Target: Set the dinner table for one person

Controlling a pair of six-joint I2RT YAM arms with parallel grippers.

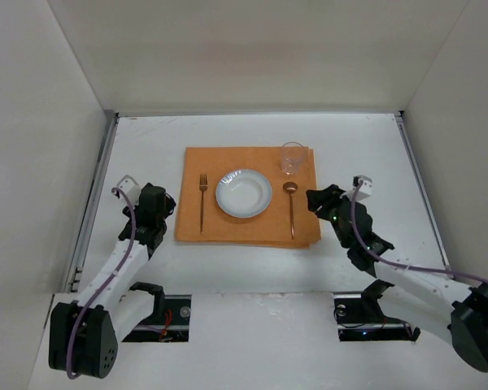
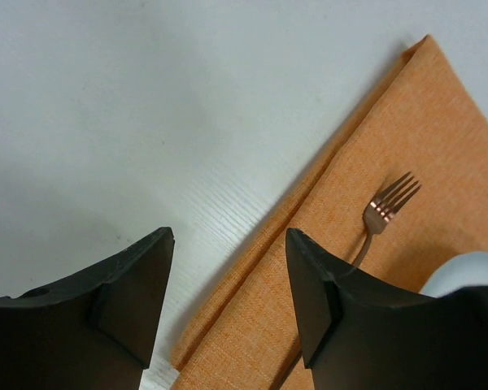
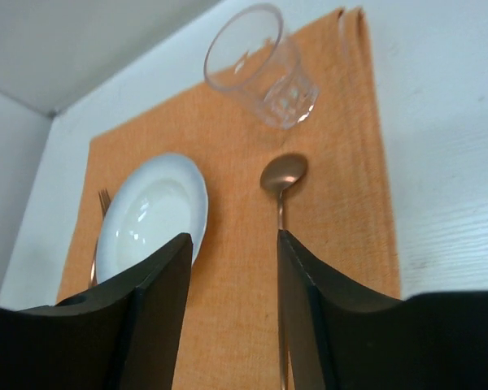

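Dinner table (image 1: pixel 366 154) fills the middle of the top view. At its centre an orange placemat (image 1: pixel 252 231) carries a plate (image 1: pixel 244 193), with a fork (image 1: pixel 202 201) to the left, a spoon (image 1: pixel 291 207) to the right and a glass (image 1: pixel 292 158) at the upper right. The left gripper (image 2: pixel 228 236) hovers at the mat's left edge and the right gripper (image 3: pixel 232 237) at its right edge. Both are spread wide and hold nothing.

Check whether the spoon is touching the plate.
Apart. The top external view shows a strip of bare orange placemat between the spoon and the plate rim.
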